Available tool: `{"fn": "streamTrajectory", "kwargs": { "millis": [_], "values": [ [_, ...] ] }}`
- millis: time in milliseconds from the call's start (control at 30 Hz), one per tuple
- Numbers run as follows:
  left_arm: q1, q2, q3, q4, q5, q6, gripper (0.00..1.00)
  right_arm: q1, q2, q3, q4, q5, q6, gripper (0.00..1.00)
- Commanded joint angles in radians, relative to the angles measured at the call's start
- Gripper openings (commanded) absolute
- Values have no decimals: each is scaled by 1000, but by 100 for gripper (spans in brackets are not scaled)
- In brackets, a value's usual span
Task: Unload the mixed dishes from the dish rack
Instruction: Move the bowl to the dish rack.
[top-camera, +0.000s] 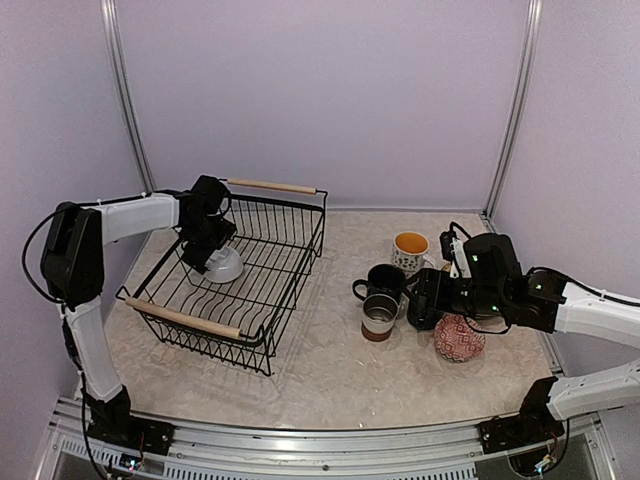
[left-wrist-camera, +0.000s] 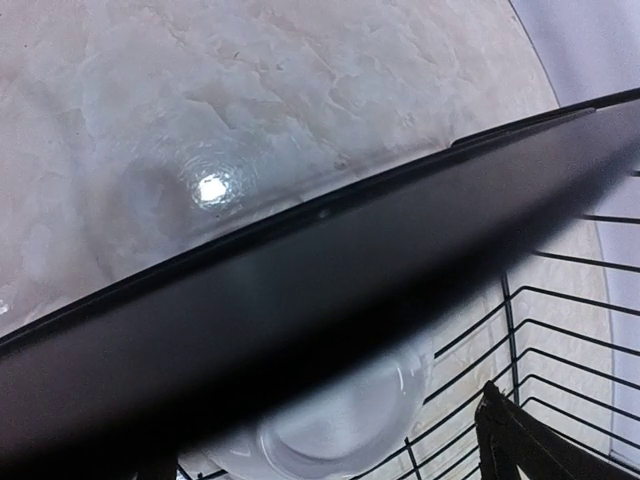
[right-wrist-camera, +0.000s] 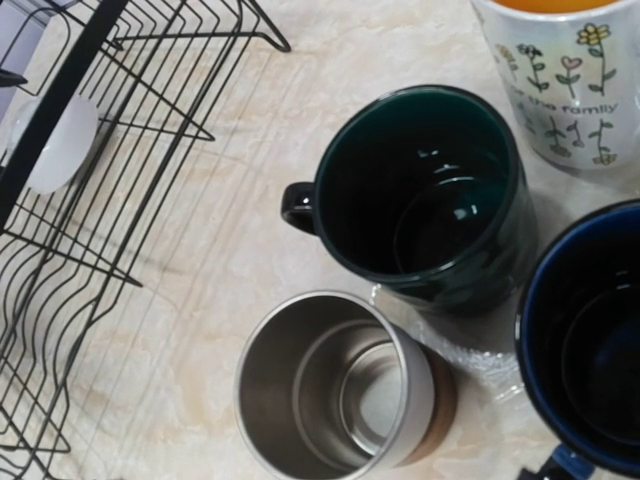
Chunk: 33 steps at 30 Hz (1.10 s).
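Dish rack (top-camera: 285, 250), entry one: how is it presenting?

— Black wire, sloped sides, with a light wooden far handle (top-camera: 272, 186) and near handle (top-camera: 183, 318). It is sitting on the left half of the table (top-camera: 330, 385). One small pale bowl (top-camera: 226, 266) is lying inside, toward the left side.

And the pieces outside it?

— Five are sitting in a cluster to the right, well apart from the rack: white flowered mug (top-camera: 411, 250) with an orange inside, dark green mug (top-camera: 383, 282), steel cup (top-camera: 380, 317) with a brown base, dark blue mug (right-wrist-camera: 585, 340), red-patterned dish (top-camera: 459, 338). The mugs and cup are standing upright, mouths up.

Fingers?

— On the left, the left gripper (top-camera: 208, 255) is reaching down into the rack and meeting the bowl's left edge. A blurred dark bar is filling its wrist view, but the fingers are parted wide. On the right, the right gripper (top-camera: 422, 300) is hovering low, just right of the dark green mug and steel cup. Its fingers are hidden, so I cannot tell their opening or hold.
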Motion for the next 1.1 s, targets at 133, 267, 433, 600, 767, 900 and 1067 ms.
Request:
{"fn": "streamTrajectory", "kwargs": {
  "millis": [133, 267, 433, 600, 767, 900, 1067],
  "values": [
    [-57, 181, 184, -376, -162, -49, 94, 8, -10, 10, -2, 14, -4, 81],
    [-61, 200, 181, -388, -119, -22, 83, 9, -11, 23, -14, 17, -7, 81],
    [-92, 175, 132, -367, -125, 3, 75, 9, -20, 19, -15, 22, -6, 81],
    [-119, 138, 89, -334, -100, 51, 65, 8, -20, 25, -15, 19, -6, 81],
    [-166, 93, 77, -301, -100, 128, 61, 10, -27, 19, -13, 17, 0, 81],
    [-201, 78, 77, -261, -23, 222, 60, 10, -30, 17, -13, 19, 4, 81],
    [-208, 50, 55, -189, 106, 382, 68, 12, -35, 15, -17, 21, 6, 81]
  ]
}}
